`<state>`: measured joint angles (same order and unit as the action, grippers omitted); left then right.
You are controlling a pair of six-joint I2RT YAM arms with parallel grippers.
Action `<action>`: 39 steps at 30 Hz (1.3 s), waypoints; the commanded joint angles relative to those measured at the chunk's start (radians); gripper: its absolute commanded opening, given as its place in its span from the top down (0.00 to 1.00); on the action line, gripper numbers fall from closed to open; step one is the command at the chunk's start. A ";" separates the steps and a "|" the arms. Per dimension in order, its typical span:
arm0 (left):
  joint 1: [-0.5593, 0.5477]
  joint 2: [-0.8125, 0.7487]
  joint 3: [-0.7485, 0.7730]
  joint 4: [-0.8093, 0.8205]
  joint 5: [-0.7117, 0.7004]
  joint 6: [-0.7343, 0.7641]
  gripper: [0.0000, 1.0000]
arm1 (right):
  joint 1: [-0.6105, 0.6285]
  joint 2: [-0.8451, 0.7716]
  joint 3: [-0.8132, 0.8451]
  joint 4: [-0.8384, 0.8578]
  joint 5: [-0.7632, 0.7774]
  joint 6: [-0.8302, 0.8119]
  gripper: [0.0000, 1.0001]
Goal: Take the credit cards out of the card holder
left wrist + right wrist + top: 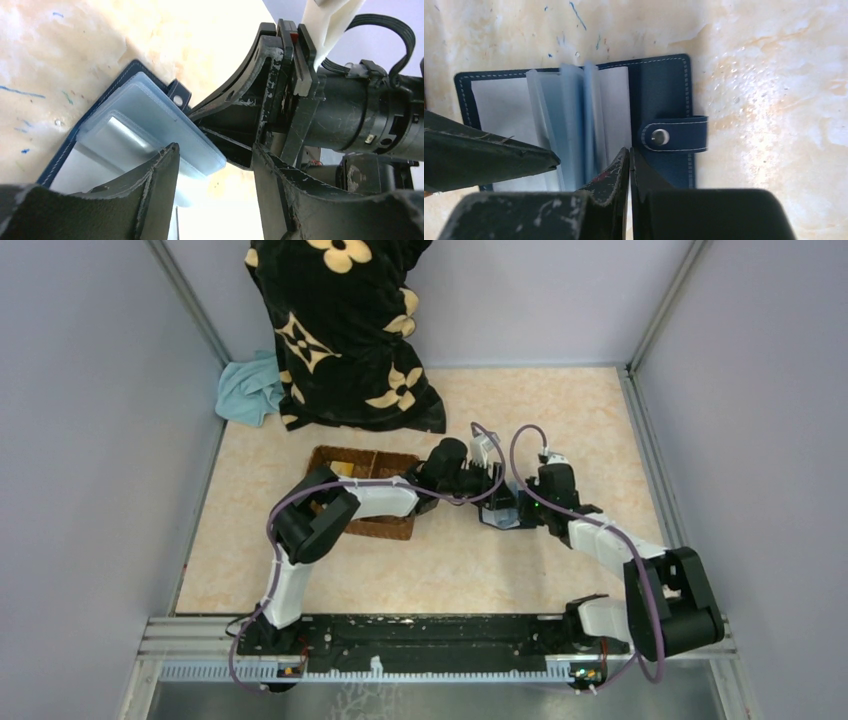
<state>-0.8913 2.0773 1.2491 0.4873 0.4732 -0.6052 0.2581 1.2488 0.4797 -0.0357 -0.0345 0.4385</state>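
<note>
Credit cards do not show clearly; I judge they sit inside the clear plastic sleeves (574, 115) of the dark navy stitched folding card holder (664, 85), which lies open on the beige marbled tabletop (560, 410) between the arms. Cards should be stiff and light. The sleeves look soft and slippery, so the light holder may slide when one is pulled. Best hold: a card's free edge. Right gripper (629, 160) has its jaws together at the holder's near edge beside the snap strap (676, 135); whether it pinches a sleeve I cannot tell. Left gripper (215, 150) is spread apart over the sleeves. Brown wicker basket (335, 458) stands near on the left; bare tabletop lies to the right.
</note>
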 commanded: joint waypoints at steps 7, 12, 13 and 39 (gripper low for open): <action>0.001 0.081 0.105 -0.063 0.003 0.028 0.37 | -0.026 -0.082 0.006 -0.012 0.061 0.013 0.87; 0.006 0.057 0.065 -0.058 -0.020 0.028 0.36 | -0.031 -0.104 -0.005 -0.011 0.055 0.017 0.85; 0.010 0.049 0.056 -0.058 -0.025 0.029 0.36 | -0.031 -0.108 -0.004 -0.013 0.059 0.016 0.85; 0.081 -0.152 -0.197 -0.027 -0.073 0.095 0.36 | -0.033 0.017 -0.035 0.231 -0.143 0.125 0.66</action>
<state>-0.8215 1.9369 1.0622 0.4297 0.4004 -0.5266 0.2325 1.2472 0.4473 0.1009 -0.1390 0.5423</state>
